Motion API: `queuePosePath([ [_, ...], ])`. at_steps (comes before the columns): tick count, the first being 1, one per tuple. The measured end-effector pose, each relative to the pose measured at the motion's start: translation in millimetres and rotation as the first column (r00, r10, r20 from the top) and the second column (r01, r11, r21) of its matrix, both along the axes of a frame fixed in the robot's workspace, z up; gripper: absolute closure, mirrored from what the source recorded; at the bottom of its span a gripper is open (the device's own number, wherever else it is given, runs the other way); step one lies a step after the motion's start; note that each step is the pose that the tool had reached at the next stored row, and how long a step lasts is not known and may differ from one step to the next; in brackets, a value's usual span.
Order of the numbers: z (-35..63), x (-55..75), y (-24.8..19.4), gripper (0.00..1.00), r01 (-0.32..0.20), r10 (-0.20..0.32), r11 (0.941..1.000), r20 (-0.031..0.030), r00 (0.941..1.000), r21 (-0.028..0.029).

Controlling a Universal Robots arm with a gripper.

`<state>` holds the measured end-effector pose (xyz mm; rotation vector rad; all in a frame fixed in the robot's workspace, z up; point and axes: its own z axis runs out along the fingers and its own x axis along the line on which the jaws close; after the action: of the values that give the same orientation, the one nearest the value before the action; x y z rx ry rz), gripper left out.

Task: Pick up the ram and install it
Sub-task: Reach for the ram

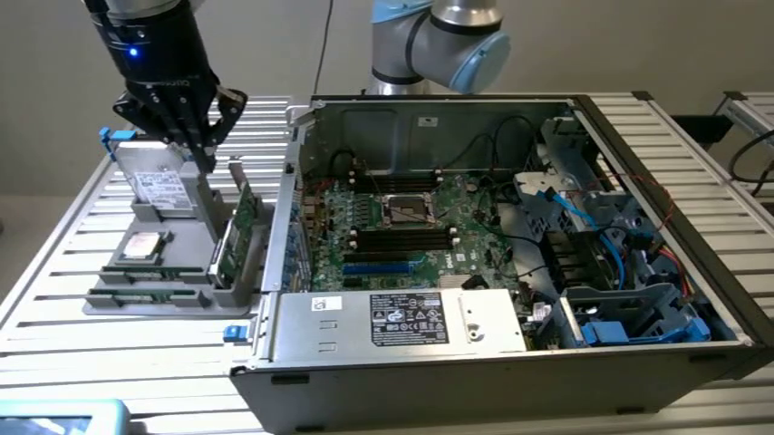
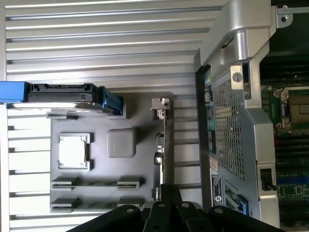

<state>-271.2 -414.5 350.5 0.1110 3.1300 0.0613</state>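
Two ram sticks [image 1: 150, 272] lie edge-up in slots at the near end of a grey holder tray [image 1: 181, 304]; in the wrist view they are thin dark-green strips [image 2: 96, 183]. My gripper [image 1: 202, 161] hangs above the tray's far end, between the silver hard drive [image 1: 159, 187] and the upright green expansion card [image 1: 242, 222]. Its fingers are shut with nothing between them. In the wrist view the gripper [image 2: 167, 192] sits over the card's edge [image 2: 164, 140], apart from the ram.
An open computer case [image 1: 508, 362] lies on the exterior view's right, with the motherboard [image 1: 400, 222] and its black memory slots [image 1: 400, 237] exposed. A processor chip [image 1: 145, 243] rests on the tray. The slatted metal table [image 1: 72, 362] extends around both.
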Motion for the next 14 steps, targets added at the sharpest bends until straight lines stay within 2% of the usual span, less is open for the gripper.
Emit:
queuePosePath([
  [7, -6.4, -18.1, -10.7, 0.89, 0.0, 0.0, 1.0, -0.0035, 1.0, 0.0001],
  [14, -13.5, -33.7, -26.3, 0.89, 0.0, 0.0, 1.0, -0.0075, 1.0, 0.0],
])
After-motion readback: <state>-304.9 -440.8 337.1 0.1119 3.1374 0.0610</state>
